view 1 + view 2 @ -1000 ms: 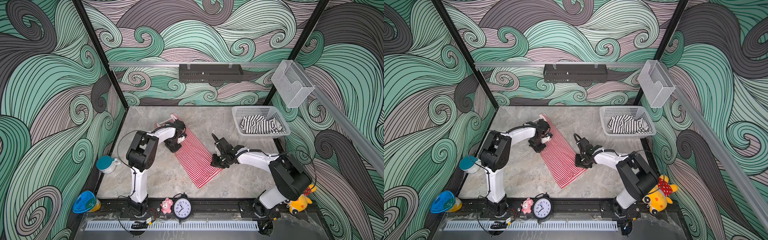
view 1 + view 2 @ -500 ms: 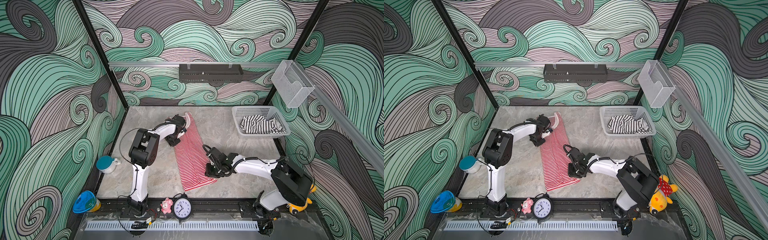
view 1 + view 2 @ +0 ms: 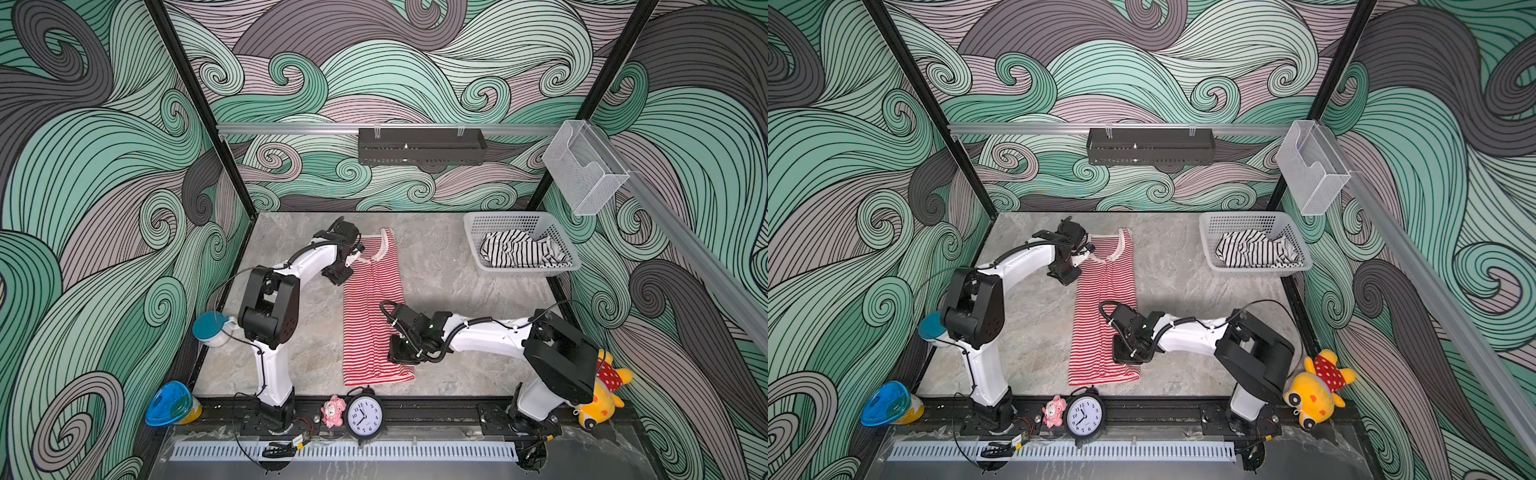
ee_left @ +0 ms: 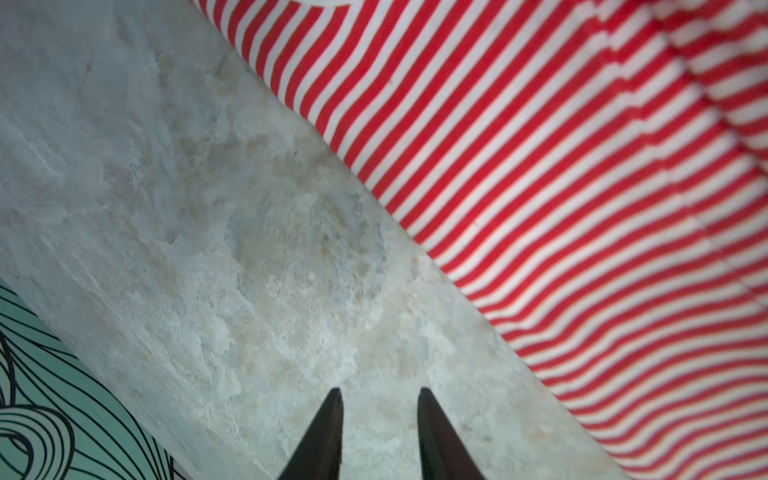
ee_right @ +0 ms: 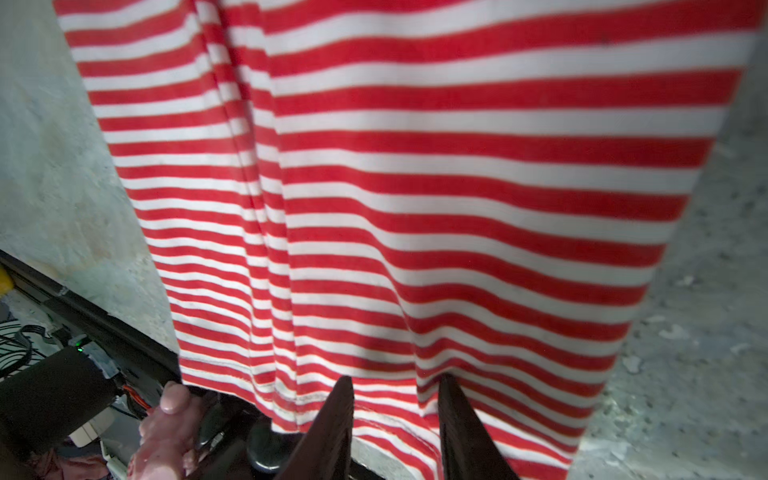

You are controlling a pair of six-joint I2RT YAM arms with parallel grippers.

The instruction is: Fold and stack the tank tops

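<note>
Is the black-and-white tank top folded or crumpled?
Crumpled: the black-and-white tank top lies bunched in a heap inside the white basket, showing no flat folded edges.

The left arm and right arm are built of white links and black joint housings. Black cables are looped beside the wrists. Dark, tapered fingers are seen in both wrist views.

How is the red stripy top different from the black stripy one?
The red-and-white tank top lies spread long on the table; the black-and-white tank top sits crumpled in the basket. The red-and-white top's stripes look thinner than the black-and-white top's. Both are stripy.
</note>
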